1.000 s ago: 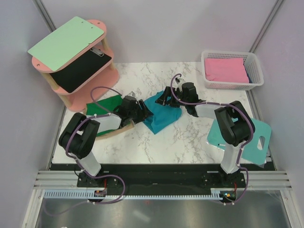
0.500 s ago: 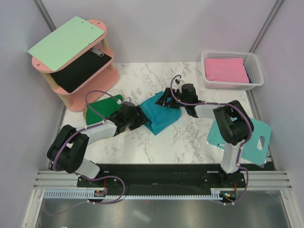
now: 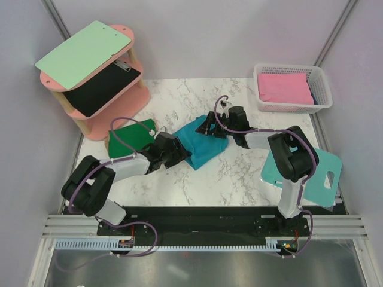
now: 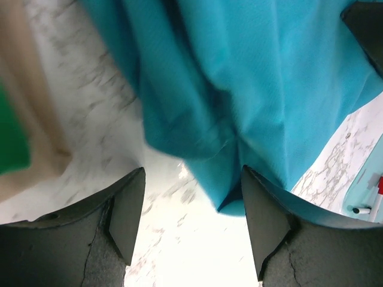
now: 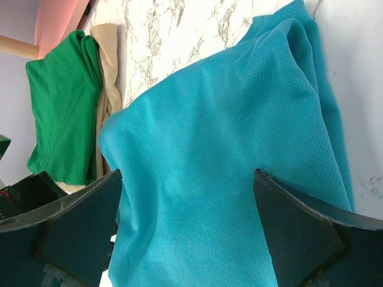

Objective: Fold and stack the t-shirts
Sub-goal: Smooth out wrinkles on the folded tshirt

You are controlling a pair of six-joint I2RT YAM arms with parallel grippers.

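You see grey walls enclosing a white marble table. The teal shirt lies bunched at the table's centre, with the green shirt to its left. Left gripper and right gripper: jaws apart, clamping nothing, at opposite sides of the teal shirt.

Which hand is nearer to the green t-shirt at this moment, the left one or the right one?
Left. The left hand is just beside the green t-shirt; the right hand is farther, over the teal t-shirt.
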